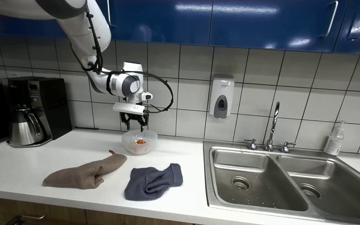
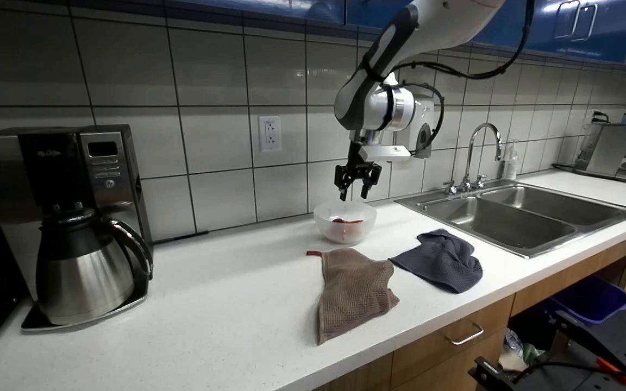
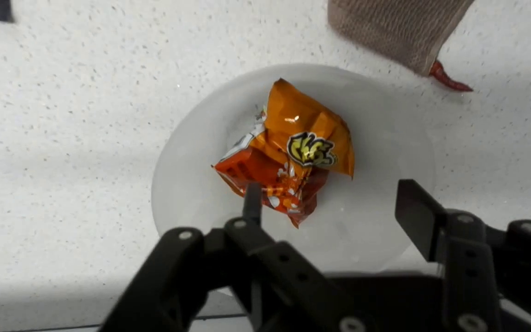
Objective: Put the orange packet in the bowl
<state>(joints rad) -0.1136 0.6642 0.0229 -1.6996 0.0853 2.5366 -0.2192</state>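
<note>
The crinkled orange packet (image 3: 297,124), with a red part and a yellow logo, lies inside the bowl (image 3: 380,120) in the wrist view. The packet shows as a small orange-red patch in both exterior views (image 1: 140,142) (image 2: 347,221). The translucent white bowl (image 1: 151,140) stands on the counter near the tiled wall; it also shows in an exterior view (image 2: 321,220). My gripper (image 1: 135,128) points down just above the bowl, with its fingers apart and nothing between them. The open fingers also show in an exterior view (image 2: 354,195) and in the wrist view (image 3: 330,188).
A brown-grey cloth (image 1: 86,173) with a red tag and a dark blue-grey cloth (image 1: 153,182) lie on the counter in front of the bowl. A steel sink (image 1: 209,175) is to one side. A coffee maker (image 2: 111,157) stands on the other side. A tiled wall is behind.
</note>
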